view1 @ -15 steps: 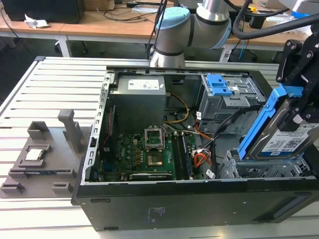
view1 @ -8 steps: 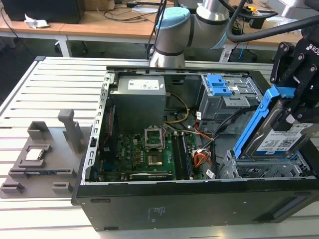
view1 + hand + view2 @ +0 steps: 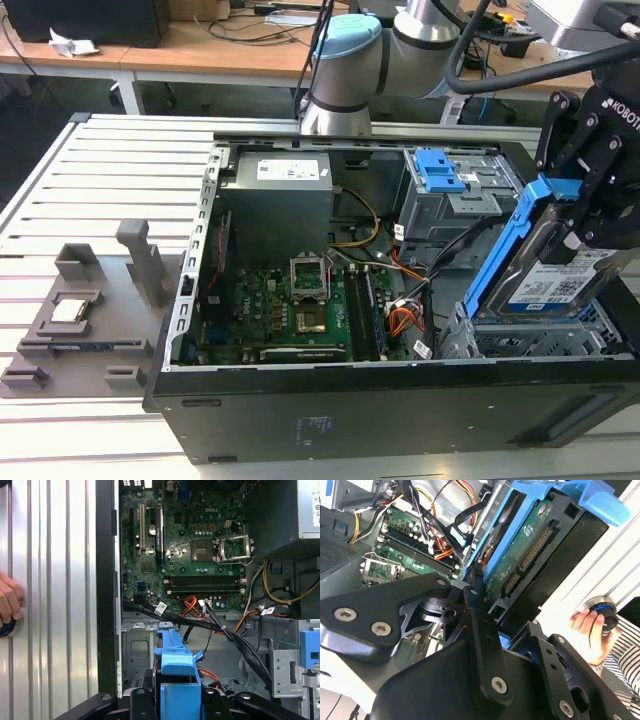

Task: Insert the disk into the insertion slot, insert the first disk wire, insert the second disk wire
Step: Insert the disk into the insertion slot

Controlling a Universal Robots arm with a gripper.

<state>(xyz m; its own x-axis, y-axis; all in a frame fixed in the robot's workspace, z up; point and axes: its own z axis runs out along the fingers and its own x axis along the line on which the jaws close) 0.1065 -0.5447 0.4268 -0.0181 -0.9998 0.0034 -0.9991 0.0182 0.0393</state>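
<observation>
Exterior view: the disk [image 3: 555, 275] is seen clamped in the gripper [image 3: 583, 228]. It is tilted steeply and held just above the insertion slot [image 3: 530, 342], at the corner of the open computer case [image 3: 350, 420] on the exterior view's right. It is not yet seated. A jam is judged possible if the tilted blue frame [image 3: 510, 240] is caught on the slot's rim.

Second wrist view: the disk's green circuit board [image 3: 520, 540] is shown, bordered by bright blue plastic, with black fingers [image 3: 479, 630] pressed against its edge. A person's hand [image 3: 587, 630] is seen beyond it.

First wrist view: a black cable bundle [image 3: 210, 622] is strung across the case ahead of the blue frame. It could be snagged or pinched beneath the disk.
</observation>
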